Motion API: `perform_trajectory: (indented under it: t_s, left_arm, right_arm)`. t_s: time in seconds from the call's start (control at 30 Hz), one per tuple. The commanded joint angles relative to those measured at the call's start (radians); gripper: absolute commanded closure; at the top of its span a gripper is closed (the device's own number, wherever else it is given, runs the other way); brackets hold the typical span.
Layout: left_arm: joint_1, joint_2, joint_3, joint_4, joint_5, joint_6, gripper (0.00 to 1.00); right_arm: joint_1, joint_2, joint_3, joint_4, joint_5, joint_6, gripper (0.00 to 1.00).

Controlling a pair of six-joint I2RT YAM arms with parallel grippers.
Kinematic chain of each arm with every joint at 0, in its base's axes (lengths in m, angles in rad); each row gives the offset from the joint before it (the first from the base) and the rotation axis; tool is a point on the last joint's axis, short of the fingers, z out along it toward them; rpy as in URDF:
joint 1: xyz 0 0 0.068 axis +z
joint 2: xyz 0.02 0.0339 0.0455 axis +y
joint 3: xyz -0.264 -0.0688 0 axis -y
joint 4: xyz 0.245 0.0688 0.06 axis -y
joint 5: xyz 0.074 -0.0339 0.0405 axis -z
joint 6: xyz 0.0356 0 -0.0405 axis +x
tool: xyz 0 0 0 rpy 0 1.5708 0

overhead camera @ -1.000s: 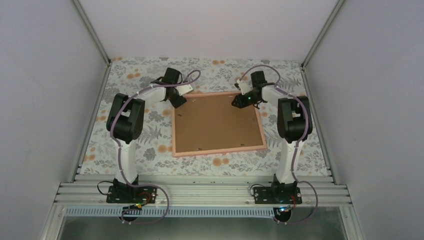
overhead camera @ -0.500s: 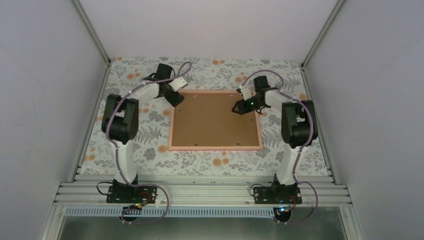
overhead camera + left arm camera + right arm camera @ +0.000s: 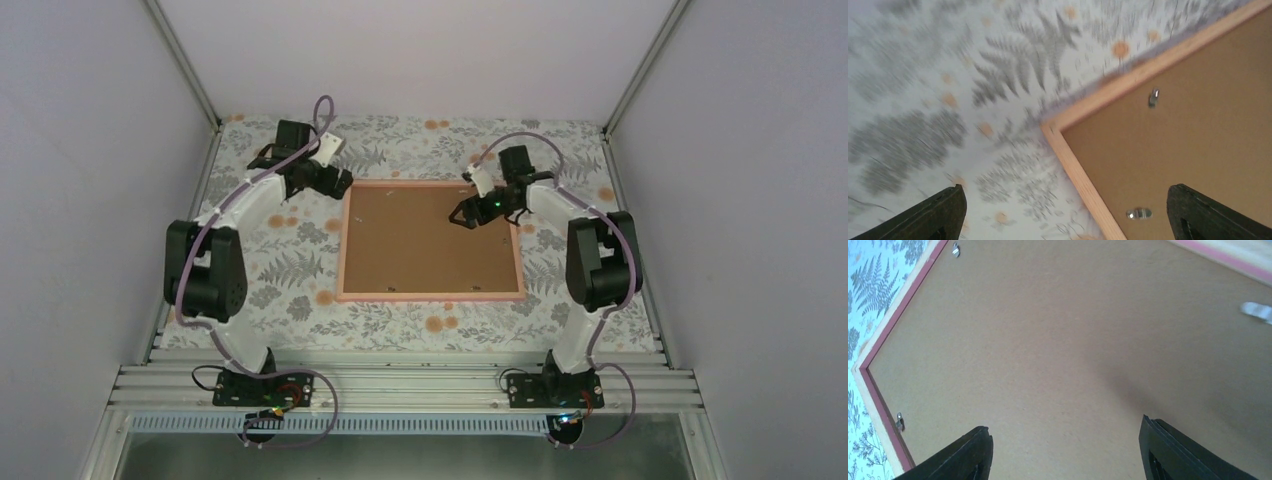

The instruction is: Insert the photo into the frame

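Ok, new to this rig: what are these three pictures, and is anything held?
Two robot arms, each ending in a two-finger gripper. The wide picture looks down from above and behind them; the other two come from cameras on each wrist. On the flowered table lies the frame, back up, showing its brown backing and small metal clips. The left gripper hangs open by its far left corner, the right gripper open above the backing. Neither holds anything; no photo shows.

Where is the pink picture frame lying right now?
In the top view the frame lies flat at the middle of the floral cloth, centred left to right, with its brown backing board facing up.
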Motion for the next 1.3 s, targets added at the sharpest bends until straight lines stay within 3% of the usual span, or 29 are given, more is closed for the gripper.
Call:
perform_trajectory:
  t_s: [0.0,0.1,0.37,0.57,0.93,1.27]
  left_arm:
    - [0.001,0.083,-0.021,-0.089,0.107,-0.139,0.0]
    - [-0.008,0.109,-0.041,-0.077,0.084,-0.185,0.0]
    - [-0.056,0.225,-0.011,-0.102,-0.132,-0.277,0.0]
    - [-0.081,0.291,0.039,-0.115,-0.133,-0.319,0.0]
    - [-0.08,0.311,0.006,-0.126,-0.161,-0.293,0.13]
    - [-0.058,0.305,-0.026,-0.197,-0.203,-0.202,0.31]
  right_arm:
    - [0.065,0.042,-0.015,0.035,0.036,-0.03,0.27]
    - [0.099,0.094,-0.014,0.022,0.092,-0.038,0.29]
    - [0.201,0.179,-0.076,0.08,0.329,-0.02,0.36]
    - [0.231,0.217,-0.042,0.083,0.385,0.037,0.38]
    - [0.276,0.079,-0.018,0.092,0.21,-0.028,0.36]
    - [0.318,0.173,-0.059,0.082,0.186,-0.035,0.44]
